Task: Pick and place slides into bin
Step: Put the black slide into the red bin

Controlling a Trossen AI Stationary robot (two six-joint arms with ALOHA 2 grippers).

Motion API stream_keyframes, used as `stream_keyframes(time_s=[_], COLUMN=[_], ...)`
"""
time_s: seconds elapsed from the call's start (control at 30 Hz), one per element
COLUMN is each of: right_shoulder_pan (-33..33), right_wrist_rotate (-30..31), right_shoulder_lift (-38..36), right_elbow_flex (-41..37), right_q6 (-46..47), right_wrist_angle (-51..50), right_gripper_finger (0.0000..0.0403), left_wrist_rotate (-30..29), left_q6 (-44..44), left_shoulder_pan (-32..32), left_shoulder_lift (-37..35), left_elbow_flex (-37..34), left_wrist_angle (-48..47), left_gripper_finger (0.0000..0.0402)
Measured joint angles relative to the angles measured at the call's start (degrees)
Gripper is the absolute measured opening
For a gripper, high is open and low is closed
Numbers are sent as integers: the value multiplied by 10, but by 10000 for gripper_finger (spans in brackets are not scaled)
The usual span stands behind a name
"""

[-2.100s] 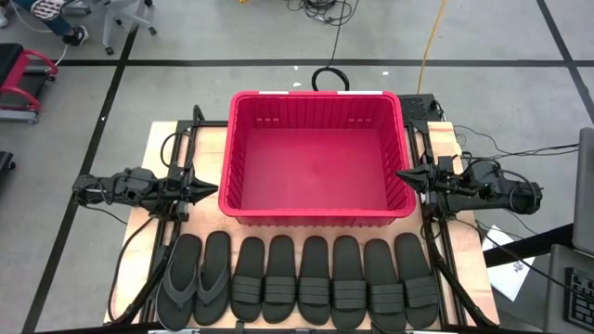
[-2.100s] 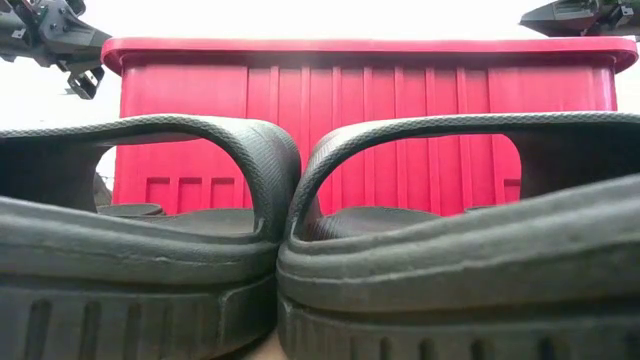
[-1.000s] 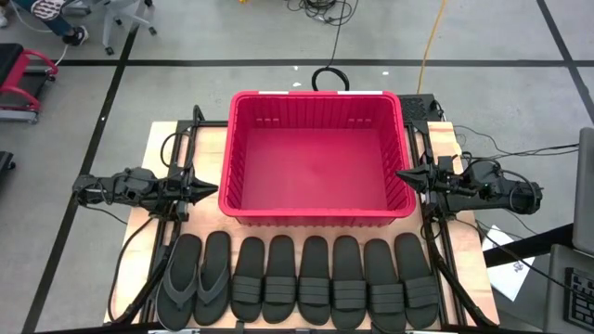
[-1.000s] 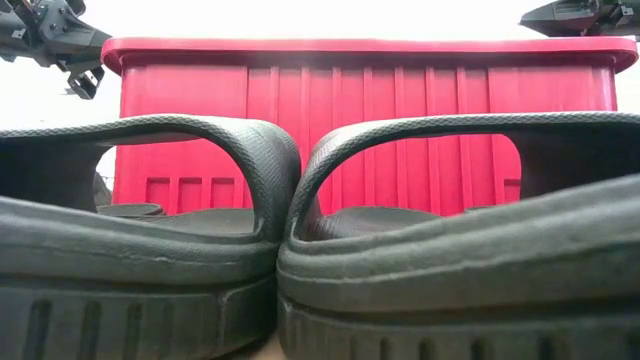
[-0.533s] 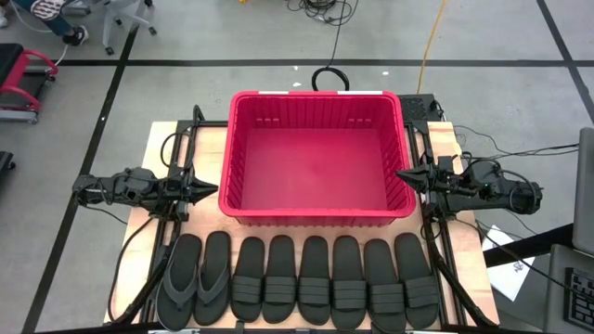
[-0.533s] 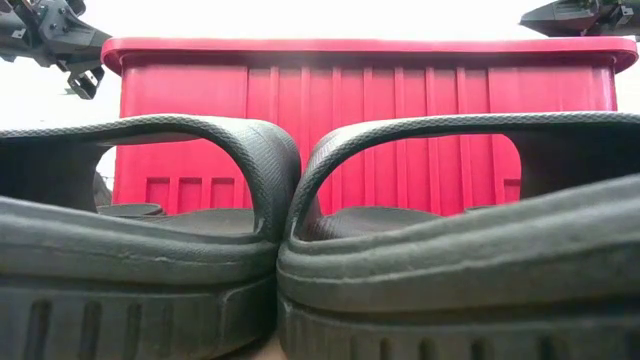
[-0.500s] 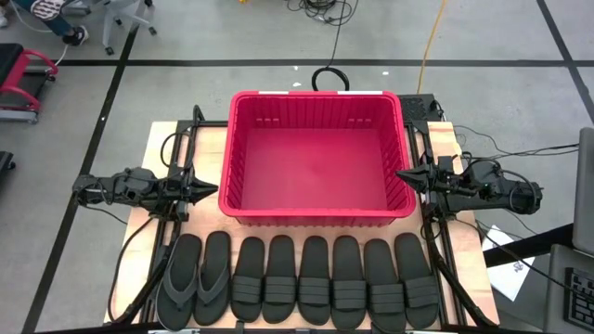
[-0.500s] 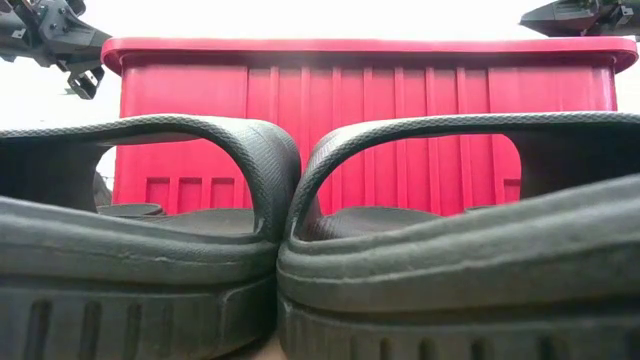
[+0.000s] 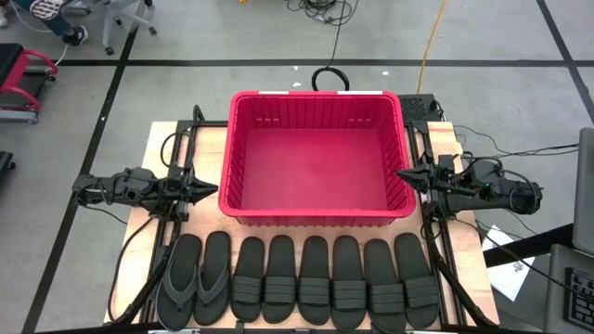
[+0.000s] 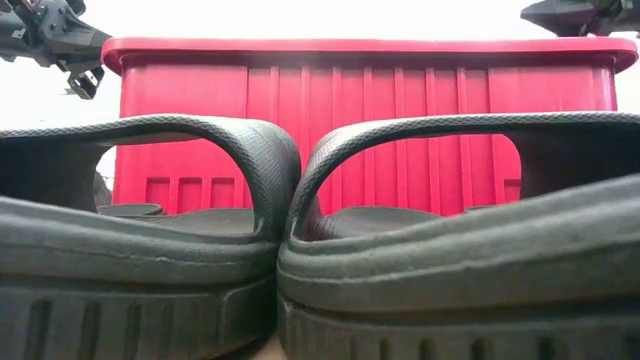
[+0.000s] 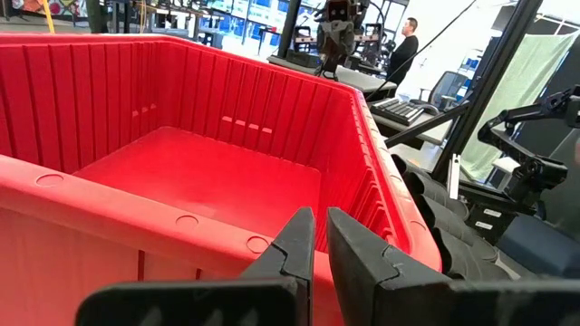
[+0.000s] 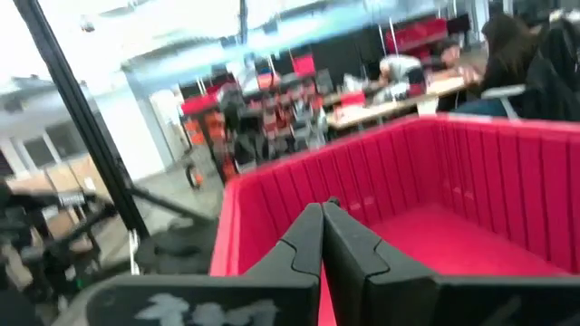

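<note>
1. Wooden table [image 9: 153, 148] on a grey taped floor, cables trailing behind; busy workshop with a seated person beyond, seen from the wrist views.
2. Bin [image 9: 317, 156] sits mid-table, red, nothing inside it (floor of the tub fully visible from above).
3. Slides [image 9: 316, 280] lie in one row along the near edge, just in front of the bin, soles down, side by side. Flip-flop pair [image 9: 195, 276] at the left end of the row; six banded ones fill the rest.
4. Left gripper [image 9: 212, 190] hangs beside the bin's left wall, fingers pinched nearly together, holding nothing.
5. Right gripper [image 9: 403, 173] hangs at the bin's right wall, fingers clenched, holding nothing.
6. Step in hand, by my reading: just started; right arm beginning to move, left arm parked, no slide picked.
7. Next move likely calls for one arm to spread its fingers, swing toward the row, descend over an end slide and pinch its band or edge.
</note>
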Motion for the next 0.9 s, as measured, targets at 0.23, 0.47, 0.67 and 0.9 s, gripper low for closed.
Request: stream_keyframes(time_s=[0.23, 0.47, 0.67, 0.9], right_shoulder_pan=[0, 1, 1, 47], right_wrist_rotate=[-69, -132, -308, -408], right_shoulder_lift=[61, 252, 408, 504], right_elbow_flex=[38, 264, 470, 581], right_q6=[-77, -103, -110, -33], right_wrist_angle=[130, -88, -326, -510], right_gripper_finger=[21, 79, 102, 78], left_wrist_rotate=[0, 0, 0, 0], left_q6=[0, 0, 0, 0], left_shoulder_pan=[0, 0, 0, 0], left_shoulder_lift=[0, 0, 0, 0], left_elbow_flex=[0, 0, 0, 0], left_wrist_angle=[0, 0, 0, 0], left_gripper_finger=[31, 31, 31, 31])
